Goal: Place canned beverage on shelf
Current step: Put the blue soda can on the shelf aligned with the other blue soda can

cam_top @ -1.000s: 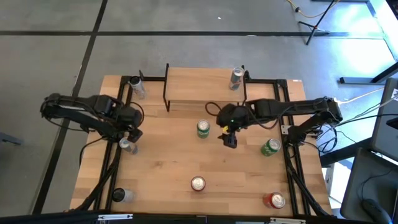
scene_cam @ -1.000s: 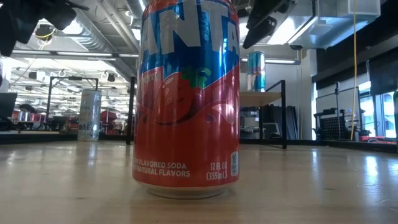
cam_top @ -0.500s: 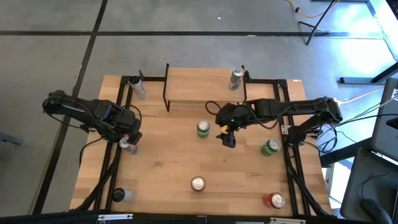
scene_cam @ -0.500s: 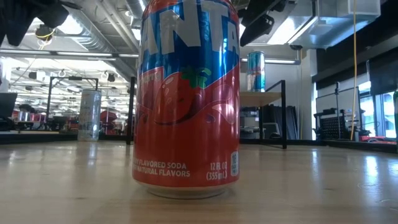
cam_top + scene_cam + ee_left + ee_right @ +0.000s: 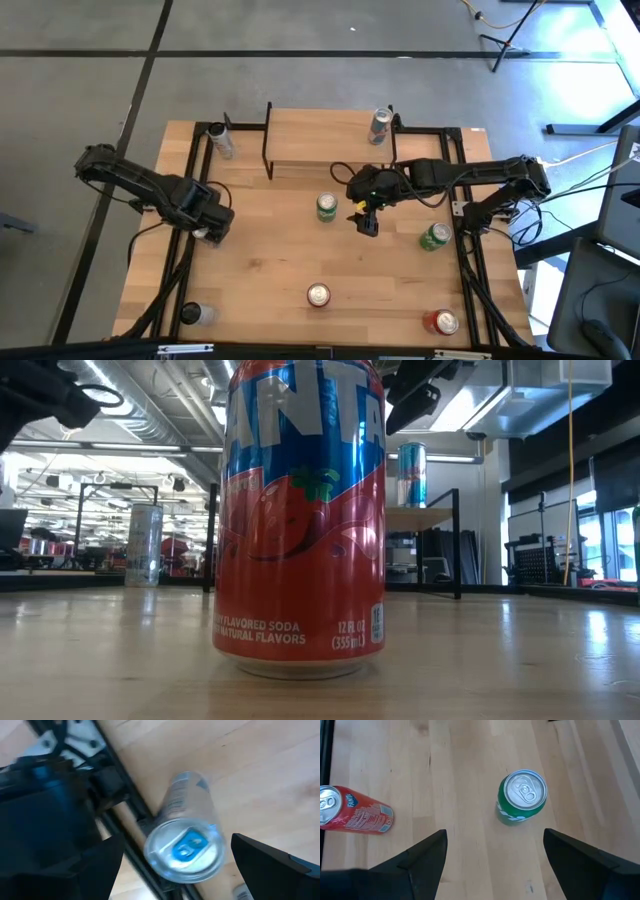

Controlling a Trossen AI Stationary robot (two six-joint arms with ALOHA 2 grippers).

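The slim silver can (image 5: 186, 841) stood upright by the table's left edge, directly beneath the left gripper (image 5: 208, 228), jaws spread wide around it. The shelf (image 5: 330, 140) lay toward the back. The wrist view showed the can; overhead, the gripper hid most of it. The right gripper (image 5: 369, 224) hovered agape mid-table

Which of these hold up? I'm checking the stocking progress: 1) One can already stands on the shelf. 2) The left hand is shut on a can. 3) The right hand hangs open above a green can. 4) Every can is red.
1) True: a silver can stands on the shelf.
2) False: the left hand is open, its fingers either side of a slim silver can.
3) True: the right hand is open, with the green can below it.
4) False: green and silver cans show too.
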